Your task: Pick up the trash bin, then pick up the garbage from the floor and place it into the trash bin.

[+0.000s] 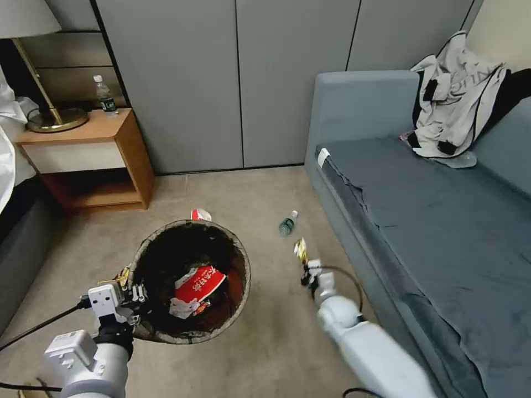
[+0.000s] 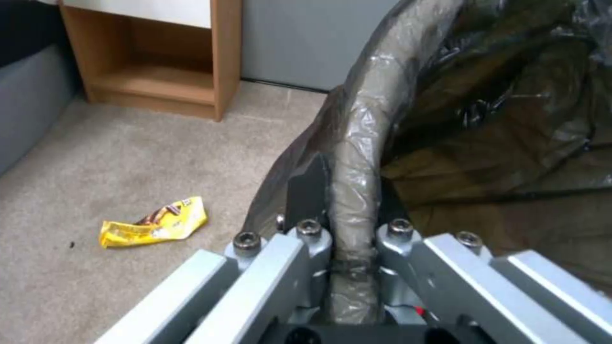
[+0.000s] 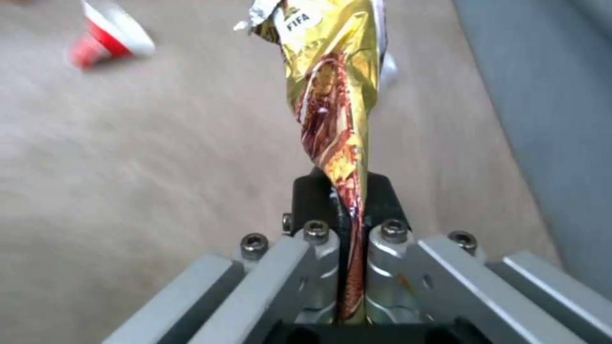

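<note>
Likely a hotel bedroom, grey sofa point(image 1: 442, 221), wooden nightstand point(image 1: 94, 160), brass lamp point(image 1: 52, 116), carpet point(image 1: 232, 188)

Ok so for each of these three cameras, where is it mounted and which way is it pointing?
Head view: on the head, looking down at the carpet; both arms show, left gripper on the trash bin, right gripper holding a gold wrapper.
Left wrist view: looks along closed fingers clamping the bin's rim.
Right wrist view: looks along fingers pinching the wrapper.
Shared: head and left wrist views show the nightstand.
</note>
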Robot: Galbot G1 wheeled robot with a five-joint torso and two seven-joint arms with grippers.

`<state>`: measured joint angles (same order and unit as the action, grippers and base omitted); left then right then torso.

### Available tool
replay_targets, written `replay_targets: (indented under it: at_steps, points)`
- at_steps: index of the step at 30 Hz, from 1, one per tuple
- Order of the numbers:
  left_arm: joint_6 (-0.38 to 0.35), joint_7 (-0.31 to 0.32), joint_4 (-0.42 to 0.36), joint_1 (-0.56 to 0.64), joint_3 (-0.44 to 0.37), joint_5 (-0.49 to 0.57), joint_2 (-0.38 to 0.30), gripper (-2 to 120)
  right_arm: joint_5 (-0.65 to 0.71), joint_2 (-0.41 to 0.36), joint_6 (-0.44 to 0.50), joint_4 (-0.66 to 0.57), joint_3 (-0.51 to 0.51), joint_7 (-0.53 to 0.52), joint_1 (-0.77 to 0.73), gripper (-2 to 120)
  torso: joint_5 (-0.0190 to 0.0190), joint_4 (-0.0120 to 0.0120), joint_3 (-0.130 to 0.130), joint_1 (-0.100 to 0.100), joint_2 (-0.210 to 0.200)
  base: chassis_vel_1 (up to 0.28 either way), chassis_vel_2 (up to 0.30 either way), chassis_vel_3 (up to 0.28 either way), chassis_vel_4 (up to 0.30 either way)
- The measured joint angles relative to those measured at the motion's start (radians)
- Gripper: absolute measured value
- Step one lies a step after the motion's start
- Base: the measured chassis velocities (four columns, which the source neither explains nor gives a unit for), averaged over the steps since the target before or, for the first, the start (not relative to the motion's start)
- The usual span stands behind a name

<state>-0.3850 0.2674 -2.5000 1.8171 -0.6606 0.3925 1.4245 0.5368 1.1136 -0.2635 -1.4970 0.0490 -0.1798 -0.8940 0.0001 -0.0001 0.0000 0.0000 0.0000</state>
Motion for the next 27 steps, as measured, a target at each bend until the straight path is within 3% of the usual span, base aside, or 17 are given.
replay_targets:
  at_steps: [3,5,9,18,27]
  points:
    - [-0.001,0.001,0.000,0.000,0.002,0.000,0.000,3,0.067,-0.092,-0.060,-0.202,-0.036,0.026,-0.030,0,0.0001,0.0001,0.000,0.000,0.000,0.000,0.000,0.000,0.000]
    - [-0.001,0.001,0.000,0.000,0.002,0.000,0.000,3,0.080,-0.112,-0.074,-0.245,-0.046,0.034,-0.038,0,-0.0001,0.0000,0.000,0.000,0.000,0.000,0.000,0.000,0.000]
    - [-0.002,0.001,0.000,0.000,0.004,0.000,-0.001,3,0.128,-0.197,-0.113,-0.445,-0.081,0.070,-0.061,0,0.0000,0.0000,0.000,0.000,0.000,0.000,0.000,0.000,0.000]
    - [-0.003,0.001,0.000,0.000,0.004,0.000,-0.003,3,0.282,-0.310,-0.207,-0.706,-0.077,0.122,-0.020,0,-0.0001,0.0001,0.000,0.000,0.000,0.000,0.000,0.000,0.000]
    - [-0.003,0.000,0.000,-0.002,0.005,-0.001,-0.001,3,0.379,-0.343,-0.249,-0.852,-0.022,0.192,0.050,0,-0.0002,0.0001,0.000,0.000,0.000,0.000,0.000,0.000,0.000]
